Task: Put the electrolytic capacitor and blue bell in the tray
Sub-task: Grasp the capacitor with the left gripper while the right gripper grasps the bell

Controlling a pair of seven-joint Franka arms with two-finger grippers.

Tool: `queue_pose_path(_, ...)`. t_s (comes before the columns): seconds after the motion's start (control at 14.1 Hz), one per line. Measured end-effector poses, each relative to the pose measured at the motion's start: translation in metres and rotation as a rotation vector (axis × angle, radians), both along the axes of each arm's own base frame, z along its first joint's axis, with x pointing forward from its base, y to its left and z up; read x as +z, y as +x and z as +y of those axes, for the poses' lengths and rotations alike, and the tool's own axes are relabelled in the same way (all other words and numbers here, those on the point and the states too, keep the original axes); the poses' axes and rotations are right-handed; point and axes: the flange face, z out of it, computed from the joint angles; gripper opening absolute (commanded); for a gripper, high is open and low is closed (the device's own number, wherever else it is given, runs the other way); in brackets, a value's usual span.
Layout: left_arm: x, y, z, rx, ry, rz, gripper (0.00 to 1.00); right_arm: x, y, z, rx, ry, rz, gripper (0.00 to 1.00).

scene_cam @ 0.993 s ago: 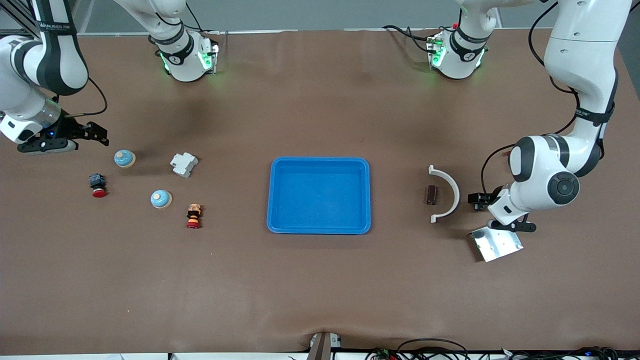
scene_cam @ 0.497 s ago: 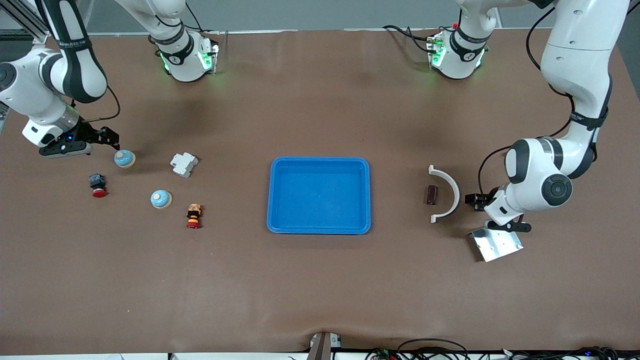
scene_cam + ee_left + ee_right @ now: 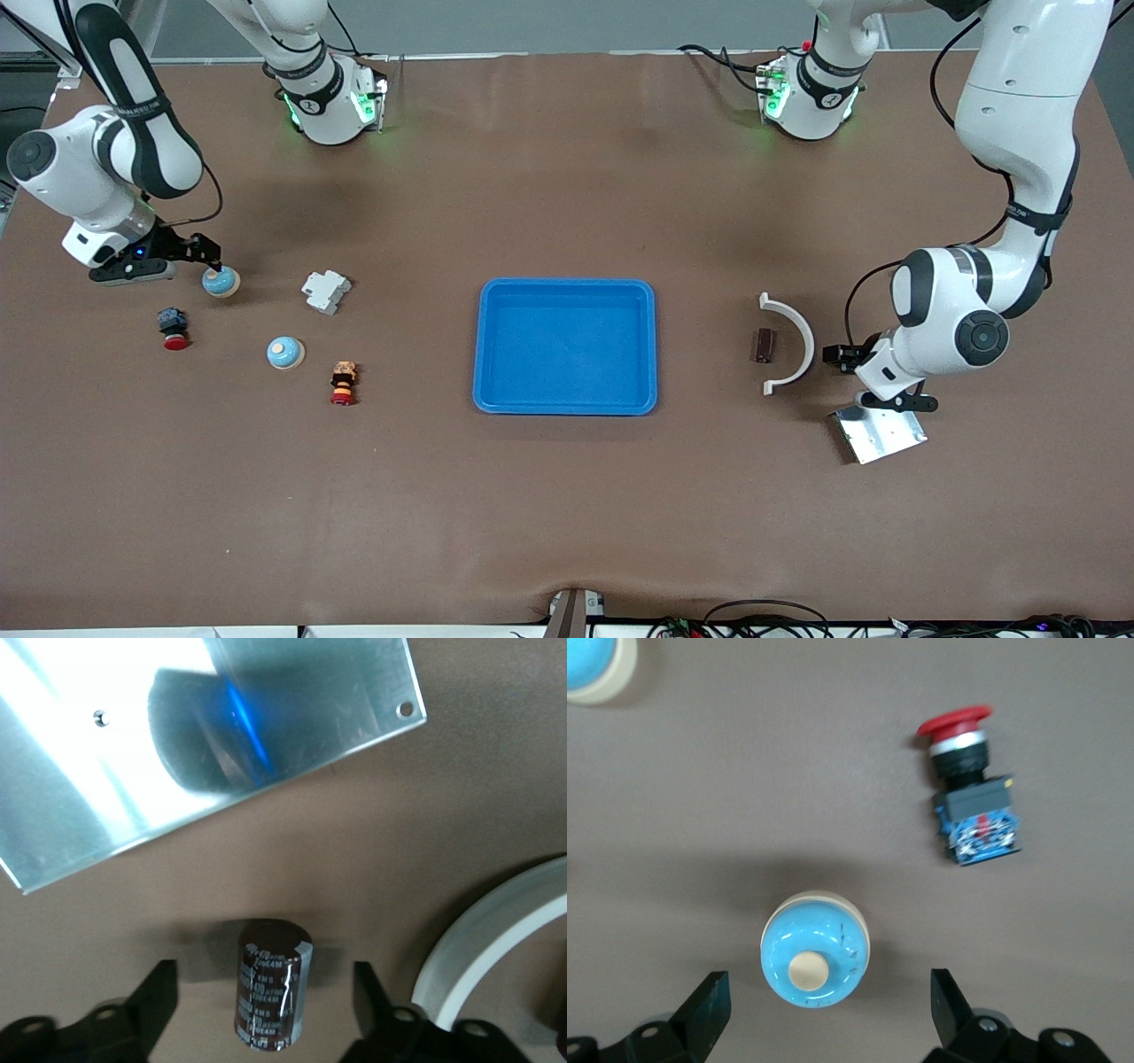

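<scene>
**At both ends of the table, a gripper stands over its target**

Toward the right arm's end of the table, the right gripper (image 3: pixel 210 262) hangs over a blue bell (image 3: pixel 221 282), its fingers (image 3: pixel 709 1010) spread wide on either side of the bell (image 3: pixel 815 950) and gripping nothing. A second blue bell (image 3: pixel 285 353) sits nearer the front camera, with a red push-button switch (image 3: pixel 173 329) and a white plastic block (image 3: pixel 326 291) near it, and a small orange-and-red part (image 3: pixel 343 382) closer still to the camera.

The tray (image 3: pixel 565 346) lies at the middle of the table.

Toward the left arm's end, the electrolytic capacitor (image 3: pixel 764 345) lies on its side just beside a white curved bracket (image 3: pixel 790 344). The left gripper (image 3: pixel 266 1014) is over it, fingers (image 3: pixel 155 997) apart on both sides of the capacitor (image 3: pixel 270 995), not touching it. A silver metal plate (image 3: pixel 877 434) lies nearby.
</scene>
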Motion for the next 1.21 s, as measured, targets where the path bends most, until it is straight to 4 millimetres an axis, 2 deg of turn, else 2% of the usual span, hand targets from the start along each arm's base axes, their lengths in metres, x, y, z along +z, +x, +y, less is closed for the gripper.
queue_pose_path(0.14,0.0,0.0,0.001,0.002,0.0,-0.001,0.26,-0.008,-0.003,0.002,0.001,0.002,0.003,1.0)
queue_pose_path(0.28,0.0,0.001,0.002,0.004,0.0,-0.003,0.04,-0.011,-0.003,0.002,0.001,-0.002,-0.006,1.0)
queue_pose_path(0.35,0.001,0.001,0.002,0.008,0.0,-0.004,0.0,-0.012,-0.003,0.002,0.001,-0.005,-0.011,1.0)
queue_pose_path(0.64,0.002,0.002,0.001,0.045,-0.007,-0.01,0.0,-0.018,-0.002,0.002,0.003,-0.008,-0.018,1.0)
queue_pose_path(0.85,0.013,0.008,0.002,0.045,-0.007,-0.033,0.0,-0.029,-0.002,0.005,0.007,-0.014,-0.034,1.0)
queue_pose_path(1.06,0.042,0.013,0.001,0.044,-0.007,-0.071,0.0,-0.048,-0.004,0.007,0.01,-0.013,-0.036,1.0)
queue_pose_path(1.21,0.068,0.014,-0.001,0.058,-0.005,-0.088,0.0,-0.052,-0.004,0.01,0.014,-0.01,-0.033,1.0)
